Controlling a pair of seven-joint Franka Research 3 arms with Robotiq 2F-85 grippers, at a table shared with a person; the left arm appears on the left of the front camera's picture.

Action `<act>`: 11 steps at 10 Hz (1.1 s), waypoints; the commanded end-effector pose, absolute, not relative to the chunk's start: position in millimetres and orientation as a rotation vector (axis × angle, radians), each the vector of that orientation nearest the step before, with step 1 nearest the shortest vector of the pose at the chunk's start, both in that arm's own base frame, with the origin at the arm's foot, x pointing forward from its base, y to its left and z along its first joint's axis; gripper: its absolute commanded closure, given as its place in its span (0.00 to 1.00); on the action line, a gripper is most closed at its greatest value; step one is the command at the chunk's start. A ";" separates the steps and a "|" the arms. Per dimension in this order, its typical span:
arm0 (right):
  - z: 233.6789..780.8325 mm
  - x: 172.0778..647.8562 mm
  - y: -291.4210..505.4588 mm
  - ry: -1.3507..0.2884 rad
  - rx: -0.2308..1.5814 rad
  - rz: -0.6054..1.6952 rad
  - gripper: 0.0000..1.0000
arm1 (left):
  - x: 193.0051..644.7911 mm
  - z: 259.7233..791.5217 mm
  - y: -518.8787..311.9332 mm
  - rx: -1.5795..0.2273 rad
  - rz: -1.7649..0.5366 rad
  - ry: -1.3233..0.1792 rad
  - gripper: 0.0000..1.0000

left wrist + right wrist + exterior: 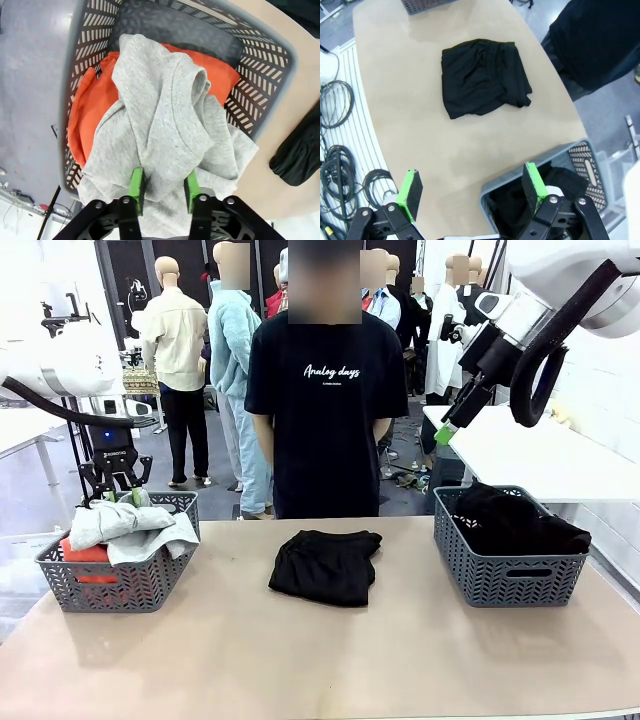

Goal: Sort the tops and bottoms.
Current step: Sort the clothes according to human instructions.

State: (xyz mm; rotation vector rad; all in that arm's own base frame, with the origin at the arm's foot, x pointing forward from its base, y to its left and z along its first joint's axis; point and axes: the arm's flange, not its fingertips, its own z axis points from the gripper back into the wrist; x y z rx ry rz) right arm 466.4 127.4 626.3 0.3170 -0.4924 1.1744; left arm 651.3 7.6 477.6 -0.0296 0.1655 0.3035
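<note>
Above the table's [272, 170] left basket [287, 65], left gripper [163, 184] half-open astride grey sweatshirt [165, 125]; right gripper [471, 181] gapes empty.

- The left basket [110, 590] is sitting at the table's [300, 660] left, with the sweatshirt [125, 525] lying over the hoodie [85, 552] inside.
- Shorts [325, 565] are lying mid-table, between the baskets.
- The right basket [510, 580] is holding bottoms [515, 520].
- A person [325, 410] is standing behind, at centre.

Beige desk [320, 660] w/ grey basket L [120, 590] & grey basket R [500, 585]; person [325, 430], black lettered tee, behind; floor cables [335, 152].
</note>
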 end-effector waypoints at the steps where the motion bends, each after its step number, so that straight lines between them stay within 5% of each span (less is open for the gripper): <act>1: 626.1 466.1 127.5 -0.487 0.312 1.174 0.00 | 643.3 482.1 9.9 -0.033 0.289 0.135 0.00; 11: 626.1 466.1 127.5 -0.487 0.312 1.174 0.00 | 646.2 501.5 11.2 -0.022 0.233 0.133 0.00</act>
